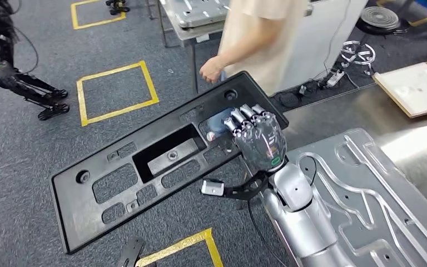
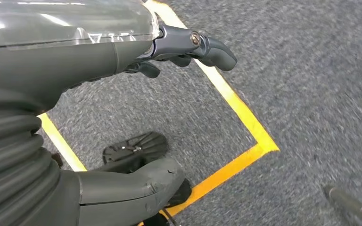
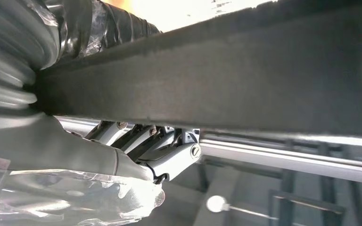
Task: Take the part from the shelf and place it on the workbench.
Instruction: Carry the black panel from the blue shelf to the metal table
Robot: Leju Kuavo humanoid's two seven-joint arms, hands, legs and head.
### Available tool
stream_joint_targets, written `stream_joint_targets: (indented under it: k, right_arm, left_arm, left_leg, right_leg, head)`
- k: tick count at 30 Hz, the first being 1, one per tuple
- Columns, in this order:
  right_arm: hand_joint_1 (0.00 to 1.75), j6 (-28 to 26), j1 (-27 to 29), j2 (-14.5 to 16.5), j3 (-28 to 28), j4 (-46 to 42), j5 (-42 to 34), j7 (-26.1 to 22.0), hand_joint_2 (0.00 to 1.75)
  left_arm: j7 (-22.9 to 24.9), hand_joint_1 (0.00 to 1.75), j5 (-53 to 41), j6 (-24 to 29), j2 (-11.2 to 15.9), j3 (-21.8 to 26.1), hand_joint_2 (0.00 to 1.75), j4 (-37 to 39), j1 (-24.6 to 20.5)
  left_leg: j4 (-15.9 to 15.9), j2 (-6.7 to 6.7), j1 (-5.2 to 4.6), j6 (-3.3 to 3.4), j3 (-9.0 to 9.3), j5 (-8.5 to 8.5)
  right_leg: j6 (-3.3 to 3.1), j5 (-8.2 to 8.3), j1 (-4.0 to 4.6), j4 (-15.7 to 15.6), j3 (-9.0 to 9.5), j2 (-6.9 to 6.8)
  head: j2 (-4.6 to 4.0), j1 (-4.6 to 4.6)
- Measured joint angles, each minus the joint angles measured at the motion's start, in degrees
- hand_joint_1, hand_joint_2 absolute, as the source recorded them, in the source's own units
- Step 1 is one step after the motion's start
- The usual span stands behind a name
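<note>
One black part [image 1: 144, 172] in right hand [image 1: 260, 142].

Grey carpet floor [image 1: 28, 139] with yellow tape squares [image 1: 117, 92]; a metal table [image 1: 192, 25] behind.

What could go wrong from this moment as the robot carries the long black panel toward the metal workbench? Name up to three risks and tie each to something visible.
1. The right hand grips the black panel near one end, so most of it overhangs the floor; it could sag, twist or slip.
2. A person stands close behind the panel's far edge; a swing could strike them.
3. The left hand hangs over the floor, giving no support, and a metal plate already lies on the workbench, so the panel might land on it.
</note>
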Motion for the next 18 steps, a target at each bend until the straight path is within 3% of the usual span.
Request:
stream_joint_targets:
  k: [2,3,4,6,8,10,12,14,16,18]
  right_arm:
    - [1.75,0.01,-0.02,0.11,0.00,0.08,-0.06,-0.22,1.75]
    - [1.75,0.02,0.01,0.13,0.00,0.13,-0.08,-0.36,1.75]
    - [1.75,0.02,0.04,0.13,0.00,0.19,-0.09,-0.47,1.75]
    - [1.75,0.02,0.06,0.14,0.00,0.23,-0.10,-0.60,1.75]
    - [1.75,0.02,0.00,0.20,0.00,0.25,-0.11,-0.61,1.75]
    - [1.75,0.02,0.01,0.33,-0.04,0.26,-0.10,-0.59,1.75]
    - [1.75,0.00,0.16,0.39,-0.16,0.26,-0.07,-0.55,1.75]
    - [1.75,0.00,0.21,0.37,-0.33,0.17,0.01,-0.46,1.75]
    - [1.75,0.00,0.22,0.35,-0.44,0.07,0.05,-0.36,1.75]
    - [1.75,0.00,0.44,0.34,-0.58,0.04,0.07,-0.34,1.75]
  left_arm:
    - [0.02,0.00,-0.04,0.01,0.03,0.00,1.75,0.00,0.16]
    - [0.02,0.00,-0.05,0.02,0.05,0.00,1.75,0.00,0.21]
    - [0.03,0.00,-0.04,0.02,0.07,0.00,1.75,0.00,0.22]
    - [0.03,0.00,-0.02,0.04,0.13,0.00,1.75,0.00,0.16]
    - [0.02,0.00,0.02,0.08,0.22,0.00,1.75,0.00,0.09]
    - [0.01,0.00,0.08,0.09,0.27,0.00,1.75,0.00,0.03]
    - [-0.03,0.00,0.13,0.10,0.20,0.01,1.75,0.00,-0.08]
    - [-0.10,0.00,0.19,0.10,0.10,0.02,1.75,0.00,-0.20]
    - [-0.16,0.00,0.23,0.11,0.08,0.02,1.75,0.00,-0.14]
    - [-0.16,0.00,0.26,0.11,0.10,0.02,1.75,0.00,-0.01]
  left_leg:
    - [7.00,-1.15,0.11,-0.25,-3.30,-2.96]
    - [9.12,-1.33,0.11,-0.29,-4.43,-3.20]
    - [9.25,-1.46,0.11,-0.24,-4.68,-2.31]
    - [4.10,-2.33,0.13,0.12,-2.75,1.82]
    - [-2.28,-4.85,0.25,0.61,-0.08,4.72]
    - [-4.62,-6.17,0.21,0.94,0.84,4.95]
    - [-5.25,-5.11,0.24,1.44,0.97,5.14]
    - [-6.07,-3.81,0.47,2.26,1.26,5.68]
    - [-6.42,-2.36,0.36,2.78,1.36,5.92]
    - [-6.29,-0.82,0.12,2.94,1.22,5.87]
  right_leg:
    - [-0.17,0.06,-0.04,0.04,-0.05,1.32]
    - [-0.18,0.06,-0.04,0.09,-0.05,2.11]
    - [-0.17,0.06,-0.03,0.17,-0.04,2.90]
    - [-0.12,0.04,-0.04,0.40,0.00,4.52]
    - [0.20,0.09,0.00,0.69,-0.24,5.93]
    - [0.87,0.41,-0.19,0.77,-0.84,7.16]
    - [1.66,0.72,-0.44,0.62,-1.26,8.06]
    - [2.26,-0.52,-0.20,2.28,-2.12,6.14]
    - [2.60,-3.89,-0.04,8.11,-4.77,2.79]
    - [2.79,-6.34,-0.26,14.17,-7.49,1.37]
  head:
    - [0.00,-0.01]
    - [0.00,-0.01]
    - [0.00,-0.01]
    - [0.00,0.00]
    - [0.00,0.01]
    - [0.00,0.01]
    - [0.00,0.00]
    - [0.00,0.18]
    - [0.00,0.40]
    - [0.00,0.44]
